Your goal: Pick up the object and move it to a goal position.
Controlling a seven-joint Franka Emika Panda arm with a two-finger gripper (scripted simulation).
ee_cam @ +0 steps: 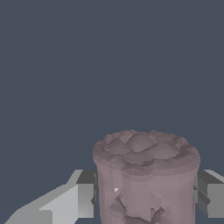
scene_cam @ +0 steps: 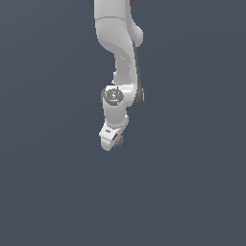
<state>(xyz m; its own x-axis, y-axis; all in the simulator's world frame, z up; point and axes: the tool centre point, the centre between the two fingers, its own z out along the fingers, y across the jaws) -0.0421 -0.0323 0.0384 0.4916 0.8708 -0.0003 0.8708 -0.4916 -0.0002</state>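
Wrist view: hand (ee_cam: 146,197) pads clamp bumpy object (ee_cam: 145,175); exterior: speck.

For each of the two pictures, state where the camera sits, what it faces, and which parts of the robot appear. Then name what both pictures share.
Exterior view: off the arm, exact position unknown, facing the white arm, with the tool at its tip.
Wrist view: mounted on the wrist, looking along the fingers, close on the pinkish-brown object between them.
Shared: the object, the tool and the plain blue-grey background.

Flat even light, dim slate-blue backdrop, no glare, no cast shadows on the ground. White arm (scene_cam: 117,43) softly shaded on its right edge. Both views sharp, no blur, no edge distortion; low-poly faceted render
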